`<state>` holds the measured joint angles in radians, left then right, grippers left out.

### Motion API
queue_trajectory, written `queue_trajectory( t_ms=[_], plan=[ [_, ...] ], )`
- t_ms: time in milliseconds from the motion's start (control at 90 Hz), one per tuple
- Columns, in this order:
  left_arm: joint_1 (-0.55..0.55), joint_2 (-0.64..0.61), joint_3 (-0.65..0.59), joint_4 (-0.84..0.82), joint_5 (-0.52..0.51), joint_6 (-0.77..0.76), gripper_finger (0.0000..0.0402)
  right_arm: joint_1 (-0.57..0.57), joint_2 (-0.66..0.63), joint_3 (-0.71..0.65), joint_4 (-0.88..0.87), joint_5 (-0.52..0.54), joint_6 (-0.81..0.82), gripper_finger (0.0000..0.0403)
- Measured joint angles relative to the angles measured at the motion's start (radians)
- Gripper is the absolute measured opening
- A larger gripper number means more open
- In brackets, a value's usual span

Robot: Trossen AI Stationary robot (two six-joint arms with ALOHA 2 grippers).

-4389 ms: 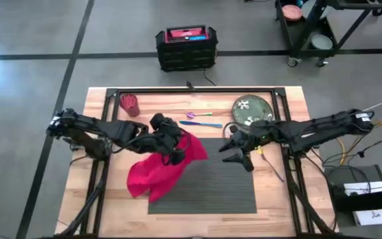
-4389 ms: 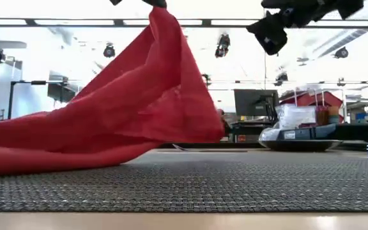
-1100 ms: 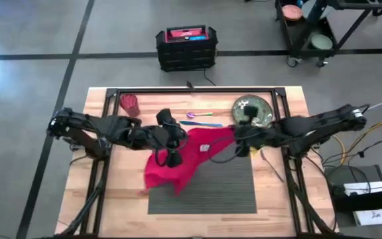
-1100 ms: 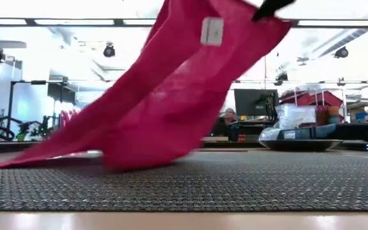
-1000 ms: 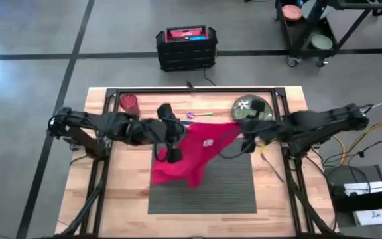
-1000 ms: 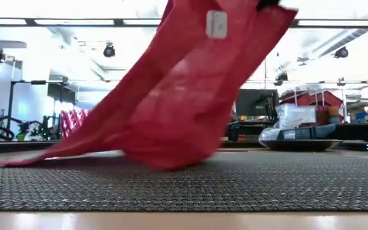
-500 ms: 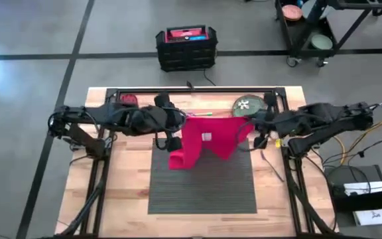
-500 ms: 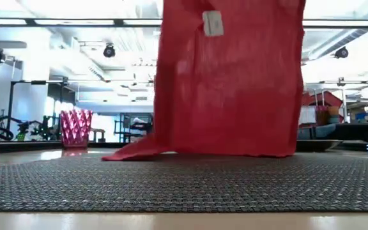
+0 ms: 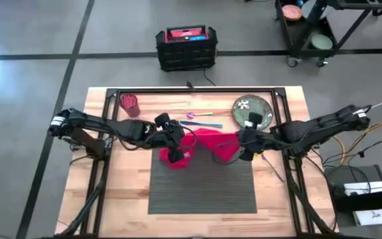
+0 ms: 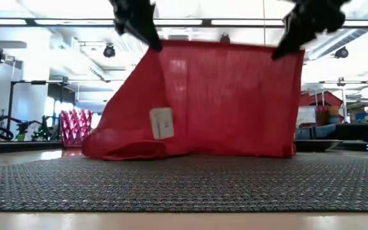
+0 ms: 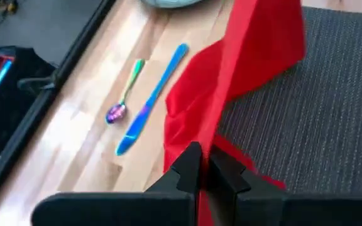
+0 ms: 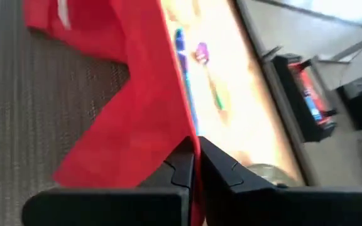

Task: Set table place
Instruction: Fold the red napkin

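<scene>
I've got the red napkin (image 9: 203,145) strung between both arms over the far edge of the dark grey placemat (image 9: 203,186), which lies flat on the wooden table (image 9: 280,192), in the middle and toward the near side. The left gripper (image 9: 176,154) is pinched tight on the napkin's left corner; in my left wrist view the two fingers (image 11: 187,168) are closed with red cloth (image 11: 244,56) squeezed between them. The right gripper (image 9: 242,150) is clamped on the other top corner, its fingers (image 12: 182,164) pressed together with the fabric (image 12: 140,94) running up out of them.

From table level the napkin (image 10: 216,102) hangs like a curtain, top edge stretched between the two grippers, bottom edge touching the placemat (image 10: 184,185). On the left the cloth is bunched and folded on the mat, and a white label (image 10: 161,122) shows there.

Beyond the far edge of the mat, on bare wood, I see a blue knife (image 9: 203,124) and a multicoloured spoon (image 9: 197,115) lying side by side, apart from the napkin. The green plate (image 9: 252,111) sits far right, and a red ribbed cup (image 9: 130,104) stands far left. On the floor past the table there is a black crate (image 9: 186,48).
</scene>
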<state>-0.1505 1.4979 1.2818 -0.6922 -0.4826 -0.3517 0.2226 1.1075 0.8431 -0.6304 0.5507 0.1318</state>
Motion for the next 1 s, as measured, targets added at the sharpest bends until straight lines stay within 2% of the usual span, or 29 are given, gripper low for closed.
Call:
queue_trajectory(
  t_ms=[144,267,400,567,633,767,889,1000],
  plan=[
    [0.0,0.0,-0.103,0.14,0.042,-0.013,0.0,-0.017,0.056,-0.096,0.181,-0.055,0.002,0.0],
    [0.013,0.0,-0.167,0.174,0.052,-0.062,0.0018,-0.038,0.121,-0.12,0.213,-0.063,0.002,0.0],
    [0.037,-0.001,-0.181,0.133,0.066,-0.082,0.0072,-0.061,0.183,-0.12,0.223,-0.064,0.0,0.0],
    [0.016,-0.01,-0.109,0.134,0.272,-0.152,0.0153,-0.082,0.203,-0.117,0.228,-0.09,-0.001,0.0],
    [-0.027,0.002,-0.099,0.137,0.258,-0.167,0.0176,-0.086,0.199,-0.117,0.228,-0.112,-0.001,0.0],
    [-0.076,0.054,-0.118,0.138,0.152,-0.187,0.0193,-0.086,0.184,-0.117,0.25,-0.114,-0.013,0.0],
    [-0.054,0.132,-0.143,0.163,0.106,-0.2,0.0191,-0.086,0.179,-0.117,0.277,-0.114,-0.013,0.0],
    [-0.011,0.209,-0.144,0.176,0.127,-0.198,0.0179,-0.086,0.179,-0.116,0.281,-0.115,-0.011,0.0]
  ],
)
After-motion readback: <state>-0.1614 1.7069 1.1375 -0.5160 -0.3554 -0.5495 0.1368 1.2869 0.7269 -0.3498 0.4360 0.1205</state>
